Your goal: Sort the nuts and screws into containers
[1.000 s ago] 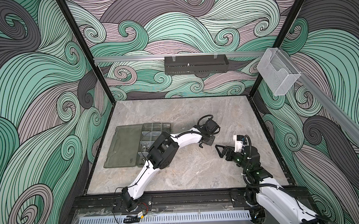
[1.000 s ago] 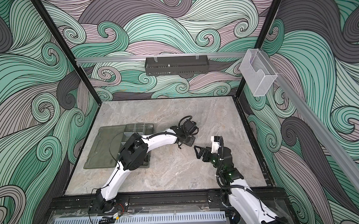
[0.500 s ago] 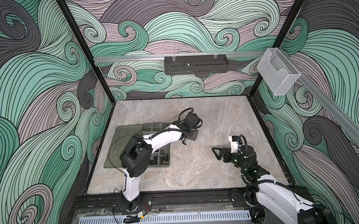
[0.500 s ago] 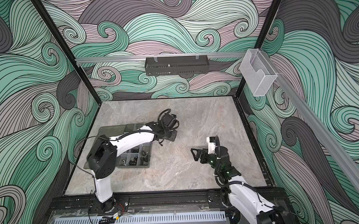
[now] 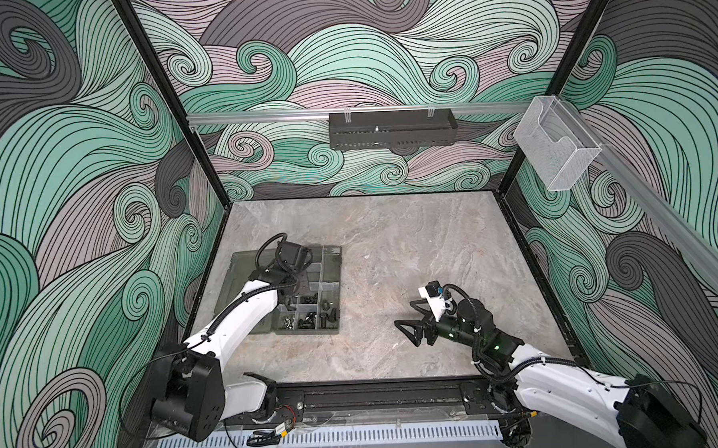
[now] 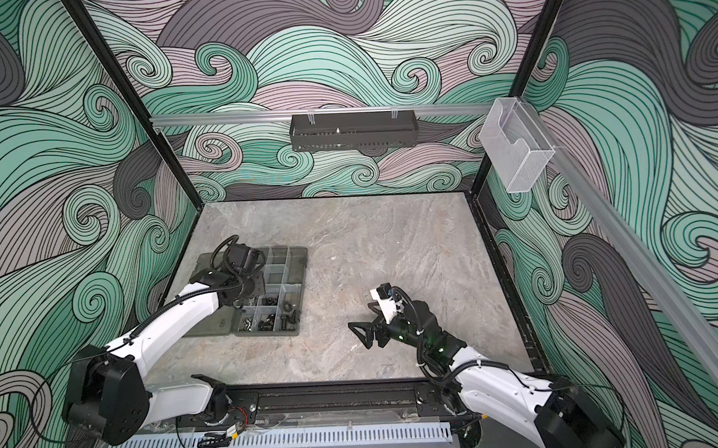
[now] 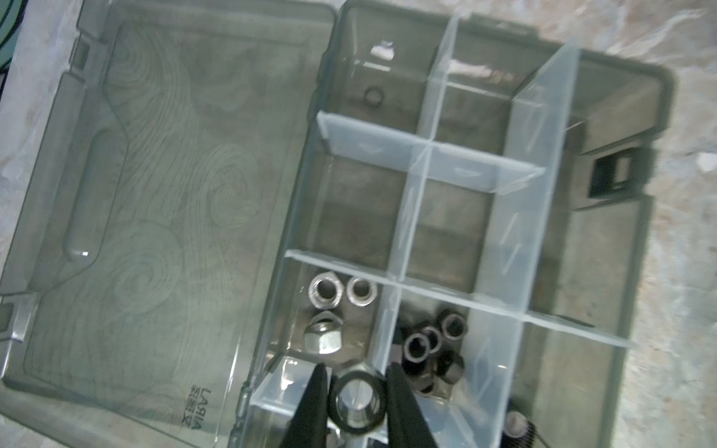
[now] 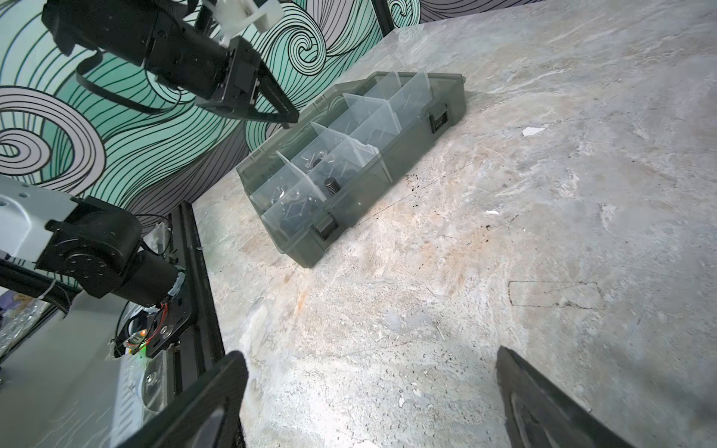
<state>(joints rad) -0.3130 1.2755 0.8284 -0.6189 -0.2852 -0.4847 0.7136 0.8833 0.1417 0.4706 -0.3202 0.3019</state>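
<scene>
Three silver nuts (image 7: 325,291) in one compartment (image 7: 355,326), black nuts (image 7: 417,346) in the next.

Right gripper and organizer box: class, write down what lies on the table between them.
Only bare marble tabletop lies between the right gripper and the organizer box, as both top views show.
</scene>
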